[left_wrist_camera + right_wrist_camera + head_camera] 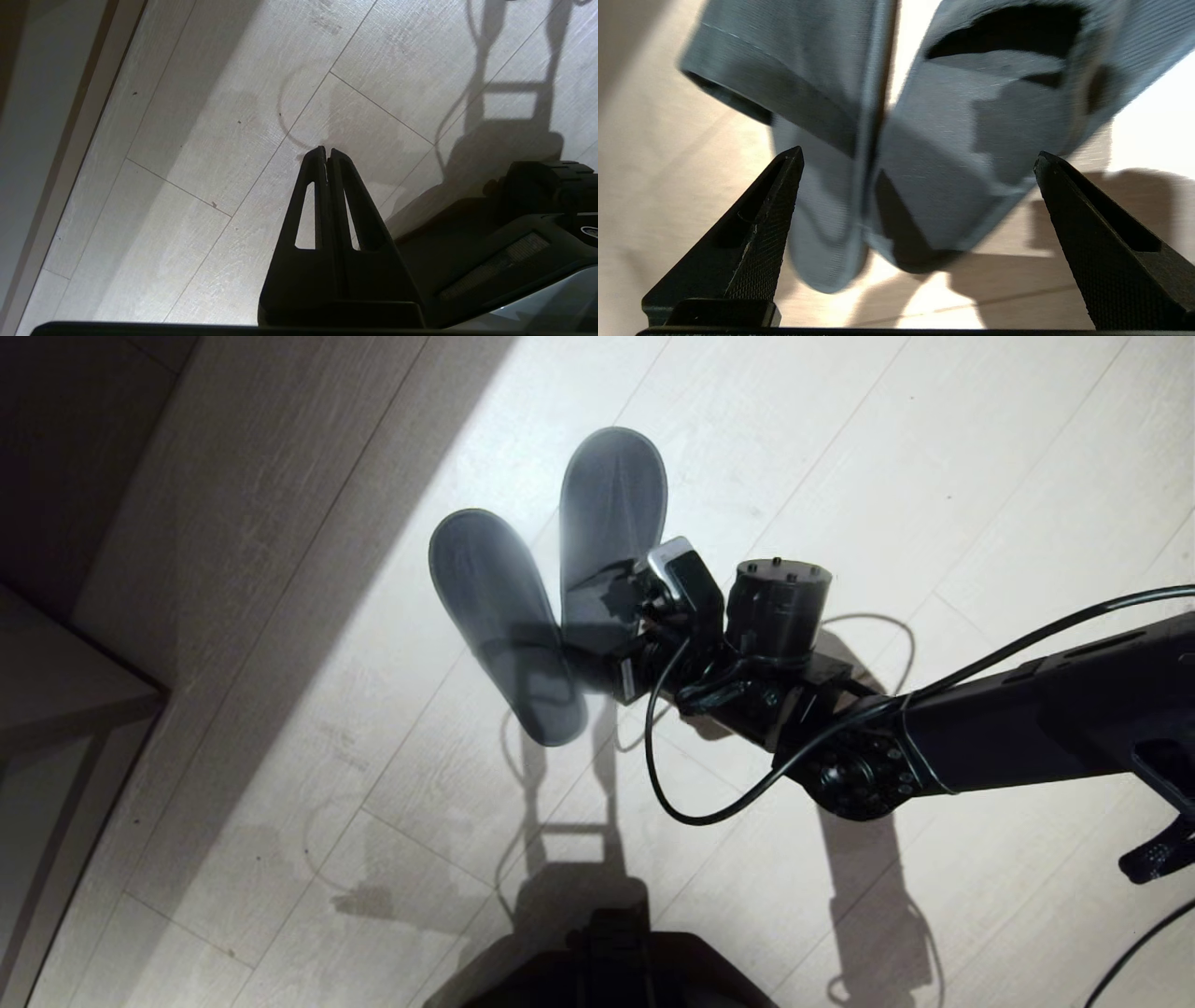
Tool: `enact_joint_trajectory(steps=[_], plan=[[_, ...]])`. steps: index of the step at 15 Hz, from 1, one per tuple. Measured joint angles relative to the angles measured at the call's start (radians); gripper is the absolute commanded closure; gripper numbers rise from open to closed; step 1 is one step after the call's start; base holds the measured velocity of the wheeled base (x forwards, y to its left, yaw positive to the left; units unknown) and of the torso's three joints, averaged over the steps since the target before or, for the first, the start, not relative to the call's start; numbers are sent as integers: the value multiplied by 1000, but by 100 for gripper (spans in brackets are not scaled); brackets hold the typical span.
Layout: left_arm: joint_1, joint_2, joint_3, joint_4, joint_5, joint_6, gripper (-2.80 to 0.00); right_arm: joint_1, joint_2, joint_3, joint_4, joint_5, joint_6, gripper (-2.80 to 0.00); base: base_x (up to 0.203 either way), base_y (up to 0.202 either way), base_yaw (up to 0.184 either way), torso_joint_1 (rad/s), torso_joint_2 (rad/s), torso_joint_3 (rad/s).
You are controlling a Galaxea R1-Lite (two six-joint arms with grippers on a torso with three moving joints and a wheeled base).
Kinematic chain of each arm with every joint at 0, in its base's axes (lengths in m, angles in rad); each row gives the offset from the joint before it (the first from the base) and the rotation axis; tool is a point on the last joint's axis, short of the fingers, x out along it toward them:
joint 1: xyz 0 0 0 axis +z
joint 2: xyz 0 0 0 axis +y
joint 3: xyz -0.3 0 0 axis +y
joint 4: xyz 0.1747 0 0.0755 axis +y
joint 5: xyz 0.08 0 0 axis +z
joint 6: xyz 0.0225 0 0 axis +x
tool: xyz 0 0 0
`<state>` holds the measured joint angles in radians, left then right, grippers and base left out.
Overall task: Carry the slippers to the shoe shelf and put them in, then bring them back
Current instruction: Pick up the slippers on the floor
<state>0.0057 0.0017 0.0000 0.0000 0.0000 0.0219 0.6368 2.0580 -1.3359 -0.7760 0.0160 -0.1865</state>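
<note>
Two blue-grey slippers lie on the pale floor, heels close together and toes fanned apart: one (504,616) on the left, the other (611,509) beside it. My right gripper (602,649) reaches in from the right and sits at their heel ends, mostly hidden under its wrist. In the right wrist view it (918,154) stands wide open, and the heels of both slippers (794,70) (971,121) lie between its fingertips without being clamped. My left gripper (327,150) hangs shut and empty over bare floor.
A corner of a pale wood unit (65,691) shows at the left edge; I cannot tell whether it is the shoe shelf. A black cable (672,784) loops below the right wrist. My dark base (616,971) is at the bottom.
</note>
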Motion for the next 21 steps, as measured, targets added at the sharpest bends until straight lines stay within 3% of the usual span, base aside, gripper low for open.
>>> enact_joint_trajectory(steps=[2,8,21], plan=[[0,0,0,0,0,0,0,5,5,-13,-5,59,103,-280,0,0,0,0,0,0],[0,0,0,0,0,5,0,6,57,-61,-10,125,266,-280,0,0,0,0,0,0],[0,0,0,0,0,1,0,20,68,89,-6,121,315,-280,0,0,0,0,0,0]])
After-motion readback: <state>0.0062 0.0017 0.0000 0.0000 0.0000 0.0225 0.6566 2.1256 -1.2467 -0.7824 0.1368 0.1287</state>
